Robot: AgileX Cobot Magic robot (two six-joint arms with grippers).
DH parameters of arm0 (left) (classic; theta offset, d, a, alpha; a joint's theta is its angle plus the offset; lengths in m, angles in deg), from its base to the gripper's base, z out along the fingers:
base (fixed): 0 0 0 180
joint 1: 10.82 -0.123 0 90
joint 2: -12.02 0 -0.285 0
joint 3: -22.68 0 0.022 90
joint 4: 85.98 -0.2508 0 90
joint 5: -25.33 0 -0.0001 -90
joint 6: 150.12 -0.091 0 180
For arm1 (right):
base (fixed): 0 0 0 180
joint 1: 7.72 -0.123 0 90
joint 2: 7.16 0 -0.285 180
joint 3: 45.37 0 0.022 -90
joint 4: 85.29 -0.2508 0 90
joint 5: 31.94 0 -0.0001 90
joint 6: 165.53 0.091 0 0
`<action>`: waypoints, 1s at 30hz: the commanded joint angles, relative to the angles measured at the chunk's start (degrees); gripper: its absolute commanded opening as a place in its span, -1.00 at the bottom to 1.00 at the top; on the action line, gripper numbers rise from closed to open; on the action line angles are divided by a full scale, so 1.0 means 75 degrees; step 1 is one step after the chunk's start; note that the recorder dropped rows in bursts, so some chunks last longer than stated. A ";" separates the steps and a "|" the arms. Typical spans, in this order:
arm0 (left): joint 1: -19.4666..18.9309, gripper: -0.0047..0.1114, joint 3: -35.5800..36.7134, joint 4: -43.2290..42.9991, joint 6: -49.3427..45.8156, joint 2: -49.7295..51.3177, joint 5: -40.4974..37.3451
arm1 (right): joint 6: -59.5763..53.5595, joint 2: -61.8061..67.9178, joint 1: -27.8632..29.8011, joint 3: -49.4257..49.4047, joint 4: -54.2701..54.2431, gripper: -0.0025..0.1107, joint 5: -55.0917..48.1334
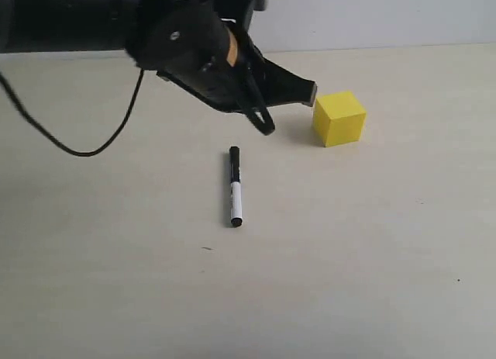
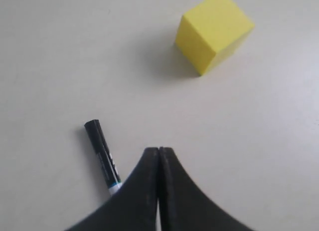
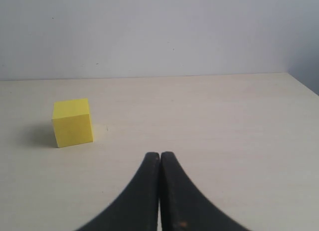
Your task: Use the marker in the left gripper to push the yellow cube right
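Lying flat on the table (image 1: 116, 281) by itself is the marker (image 1: 235, 186), so it's not in any claw right now. It's a slim round pen with a glossy black cap half, a white barrel half and a little black end. Taking the yellow cube (image 1: 339, 119) as the reference, the exterior view puts the pen off to the cube's left and nearer the camera, well apart from it, with its cap end the one closer to the cube.

The cube is a small block with sharp edges and plain matte faces, bright yellow, sitting square on the pale, faintly grained tabletop.

The left gripper (image 1: 306, 91) is black with a smooth hard look, and its tip hangs just left of the cube's upper edge. In the left wrist view that gripper's (image 2: 158, 151) two curved fingers are pressed flat together with nothing between them. The cube (image 2: 213, 32) sits clear ahead of them and the marker's (image 2: 102, 156) cap pokes out beside them.

The right gripper (image 3: 160, 155) is the same deal: fingers pinched together, empty, with the cube (image 3: 73, 122) well away from it.

A thin black cable (image 1: 77, 150) droops from the arm, far to the cube's left.
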 commanded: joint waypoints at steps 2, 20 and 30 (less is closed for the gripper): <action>-0.0006 -0.92 0.1948 -0.0199 0.0191 -0.1413 0.2408 | -0.0027 -0.0050 -0.0012 -0.0037 0.0013 -0.96 0.0097; -0.2256 -0.92 0.6872 -0.0148 -0.0763 -0.5812 0.6732 | -0.0012 -0.0050 -0.0012 -0.0037 0.0013 -0.96 0.0097; -0.2700 -0.92 0.7155 -0.0193 -0.0807 -0.6372 0.6085 | -0.0029 -0.0050 -0.0012 -0.0037 0.0013 -0.96 0.0097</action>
